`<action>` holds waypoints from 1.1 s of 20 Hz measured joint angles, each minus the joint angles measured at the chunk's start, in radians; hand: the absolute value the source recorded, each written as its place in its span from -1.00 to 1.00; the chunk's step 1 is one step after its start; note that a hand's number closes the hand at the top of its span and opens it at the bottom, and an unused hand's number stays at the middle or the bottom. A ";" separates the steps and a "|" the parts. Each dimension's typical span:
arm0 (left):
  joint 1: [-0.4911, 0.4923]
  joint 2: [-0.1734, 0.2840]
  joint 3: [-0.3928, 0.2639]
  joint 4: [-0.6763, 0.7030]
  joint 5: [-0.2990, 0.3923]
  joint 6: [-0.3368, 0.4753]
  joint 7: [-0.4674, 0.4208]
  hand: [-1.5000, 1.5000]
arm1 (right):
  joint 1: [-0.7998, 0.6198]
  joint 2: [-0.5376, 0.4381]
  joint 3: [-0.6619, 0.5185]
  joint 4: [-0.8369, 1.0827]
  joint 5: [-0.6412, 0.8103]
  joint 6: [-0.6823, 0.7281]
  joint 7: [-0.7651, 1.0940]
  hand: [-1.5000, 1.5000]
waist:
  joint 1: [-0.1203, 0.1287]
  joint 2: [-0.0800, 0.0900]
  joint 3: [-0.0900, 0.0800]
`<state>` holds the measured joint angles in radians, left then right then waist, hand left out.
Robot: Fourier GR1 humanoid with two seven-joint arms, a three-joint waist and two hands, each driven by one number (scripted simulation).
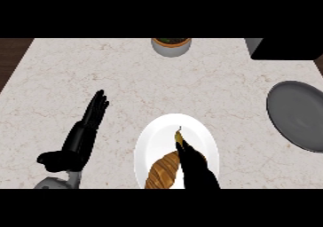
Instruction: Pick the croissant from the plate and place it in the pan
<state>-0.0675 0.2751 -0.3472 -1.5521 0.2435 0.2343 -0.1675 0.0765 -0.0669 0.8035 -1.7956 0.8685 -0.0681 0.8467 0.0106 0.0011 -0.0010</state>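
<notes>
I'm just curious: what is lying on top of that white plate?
A golden-brown croissant lies on the white plate, toward its near end. The robot's right hand reaches over it, covering the croissant's right side, so its full shape cannot be seen.

Croissant [165,170] half hidden under right hand [195,170], lower centre. Pan [301,116] cut by right edge. Pot [171,45] clipped at top. Plate [154,137] cut below.

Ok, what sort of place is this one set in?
Most likely a kitchen counter: a pale marbled counter bears a grey pan at the right, a white plate with a croissant on it, and a small pot at the far edge.
</notes>
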 measured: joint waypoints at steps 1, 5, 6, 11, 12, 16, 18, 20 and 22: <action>-0.003 -0.004 0.000 -0.017 -0.008 0.007 0.018 0.00 | -0.022 0.014 0.005 0.009 -0.001 0.017 0.029 -1.00 | -0.001 0.000 0.000; 0.005 -0.039 0.014 0.006 -0.043 -0.004 0.010 0.00 | -0.079 0.039 -0.003 0.049 -0.029 0.028 0.068 -1.00 | -0.006 -0.001 0.001; 0.009 -0.040 0.024 0.008 -0.046 -0.015 0.003 0.00 | -0.082 0.044 0.009 0.071 -0.026 0.011 0.070 -1.00 | -0.007 -0.001 0.001; 0.012 -0.063 0.047 -0.010 -0.067 -0.040 0.035 0.00 | -0.077 0.055 0.033 0.121 -0.015 -0.043 0.074 -1.00 | -0.009 -0.002 0.001; 0.013 -0.069 0.053 -0.011 -0.074 -0.044 0.038 0.00 | -0.081 0.057 0.030 0.126 -0.018 -0.050 0.074 -1.00 | -0.009 -0.002 0.001; 0.023 -0.089 0.072 -0.002 -0.093 -0.066 0.023 0.00 | -0.100 0.063 0.006 0.173 -0.039 -0.096 0.039 -1.00 | -0.009 -0.002 0.001; 0.040 -0.092 0.079 -0.028 -0.100 -0.076 0.039 0.00 | -0.096 0.059 0.005 0.190 -0.041 -0.117 0.019 -1.00 | -0.009 -0.004 0.000; 0.040 -0.101 0.085 -0.023 -0.109 -0.083 0.033 0.00 | -0.129 0.060 0.004 0.233 -0.063 -0.148 0.019 -1.00 | -0.009 -0.006 -0.001; 0.037 -0.104 0.094 -0.039 -0.116 -0.086 0.053 0.00 | -0.150 0.061 0.001 0.266 -0.081 -0.165 0.013 -1.00 | -0.008 -0.007 -0.002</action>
<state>-0.0301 0.1708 -0.2534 -1.5908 0.1279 0.1484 -0.1144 -0.0740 -0.0055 0.8047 -1.5295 0.7871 -0.2330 0.8594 0.0022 -0.0064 -0.0029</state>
